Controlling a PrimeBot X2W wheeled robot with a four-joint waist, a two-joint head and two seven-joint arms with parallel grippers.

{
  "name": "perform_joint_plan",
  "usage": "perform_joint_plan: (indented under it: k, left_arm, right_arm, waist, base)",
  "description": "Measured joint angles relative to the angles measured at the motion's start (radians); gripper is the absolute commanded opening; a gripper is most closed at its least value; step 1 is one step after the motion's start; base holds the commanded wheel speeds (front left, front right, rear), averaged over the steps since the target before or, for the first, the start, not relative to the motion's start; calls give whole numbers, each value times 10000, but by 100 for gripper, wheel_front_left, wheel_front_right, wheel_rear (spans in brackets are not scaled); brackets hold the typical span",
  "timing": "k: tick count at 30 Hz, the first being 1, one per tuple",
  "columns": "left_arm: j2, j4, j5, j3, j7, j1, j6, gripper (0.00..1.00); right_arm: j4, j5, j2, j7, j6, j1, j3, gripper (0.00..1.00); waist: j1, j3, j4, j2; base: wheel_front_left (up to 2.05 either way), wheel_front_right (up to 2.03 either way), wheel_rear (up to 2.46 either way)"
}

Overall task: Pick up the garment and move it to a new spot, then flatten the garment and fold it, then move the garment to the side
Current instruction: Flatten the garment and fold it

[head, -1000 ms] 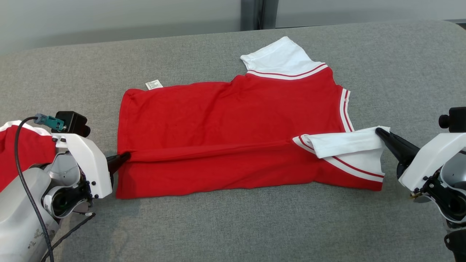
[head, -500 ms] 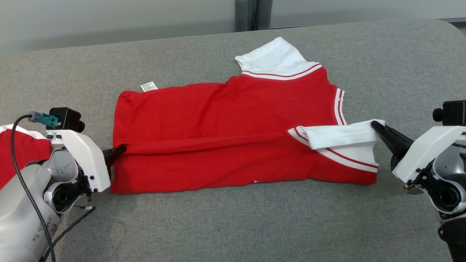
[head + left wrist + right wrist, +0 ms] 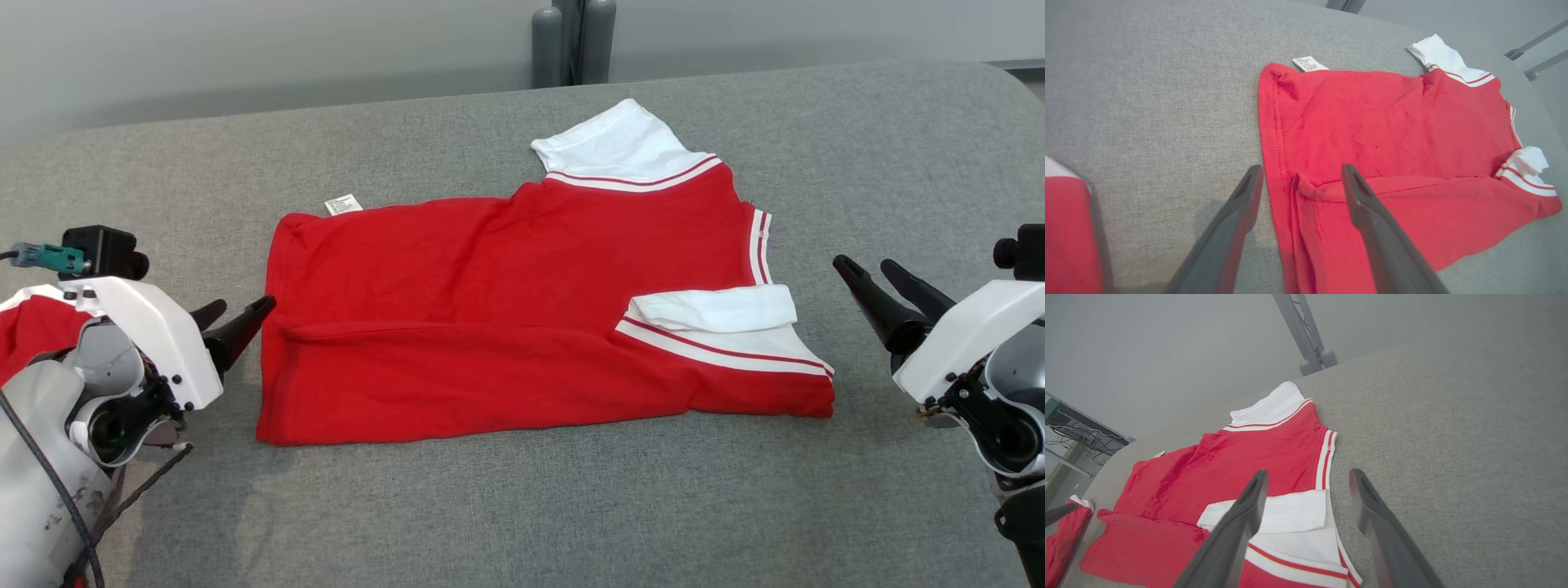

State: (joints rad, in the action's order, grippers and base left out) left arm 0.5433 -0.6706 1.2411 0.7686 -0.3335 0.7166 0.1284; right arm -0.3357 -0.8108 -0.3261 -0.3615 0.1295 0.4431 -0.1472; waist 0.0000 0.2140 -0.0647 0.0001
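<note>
The garment (image 3: pixel 506 302) is a red shirt with white, red-striped sleeves, lying on the grey cushioned surface (image 3: pixel 522 506) with its near long edge folded over toward the middle. Its near sleeve (image 3: pixel 718 314) lies folded on top at the right. My left gripper (image 3: pixel 241 308) stands open just off the shirt's left hem, holding nothing; in the left wrist view the left gripper (image 3: pixel 1300 173) straddles the fold's end on the garment (image 3: pixel 1392 134). My right gripper (image 3: pixel 864 267) is open, clear of the sleeve to the right. The right wrist view shows the right gripper (image 3: pixel 1308 477) above the sleeve (image 3: pixel 1290 516).
Another red and white cloth (image 3: pixel 28 339) lies at the far left behind my left arm. A grey post base (image 3: pixel 573 37) stands beyond the surface's far edge. A small white label (image 3: pixel 343 204) sticks out at the shirt's far left corner.
Both grippers have opened and let go of the garment, whose folded edge and sleeve have dropped flat. The right gripper has drawn back to the right. The head camera has shifted slightly.
</note>
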Motion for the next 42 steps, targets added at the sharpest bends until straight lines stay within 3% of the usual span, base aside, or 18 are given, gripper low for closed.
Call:
perform_joint_plan:
  k: [7,11,13,21,25,32,39,42]
  left_arm:
    - [495,397,-33,-105,725,-355,12,100]
    - [694,748,-424,-151,1708,-741,-79,100]
    - [742,965,-594,-176,2209,-1037,-263,100]
    - [757,2056,-1352,-109,3986,-2577,-1728,100]
    - [759,2550,-1513,163,3835,-3161,-2456,100]
    - [1070,3695,-1258,403,2522,-3460,-3350,100]
    - [1298,4757,-1216,497,1831,-3480,-4109,100]
    - [1365,5062,-1229,522,1668,-3457,-4238,100]
  right_arm:
    - [115,-81,-276,476,0,-342,-155,100]
    - [293,-82,-522,746,0,-735,-238,100]
    - [326,-67,-614,853,0,-976,-268,100]
    - [370,240,-617,1246,0,-1731,-483,100]
    - [161,405,-489,1087,0,-1905,-552,100]
    - [-562,930,-374,-29,2,-1751,-460,100]
    - [-915,1480,178,-560,2,-1077,-337,100]
    - [-1160,1605,334,-769,4,-1032,-261,100]
  waist:
    - [0,-282,11,0]
    - [0,-425,-13,0]
    - [0,-485,-19,0]
    - [0,-759,-36,0]
    - [0,-794,17,0]
    - [0,-632,81,0]
    - [0,-463,91,0]
    - [0,-378,155,0]
  base:
    - [0,0,0]
    - [0,0,0]
    - [0,0,0]
    - [0,0,0]
    - [0,0,0]
    - [0,0,0]
    - [0,0,0]
    - [0,0,0]
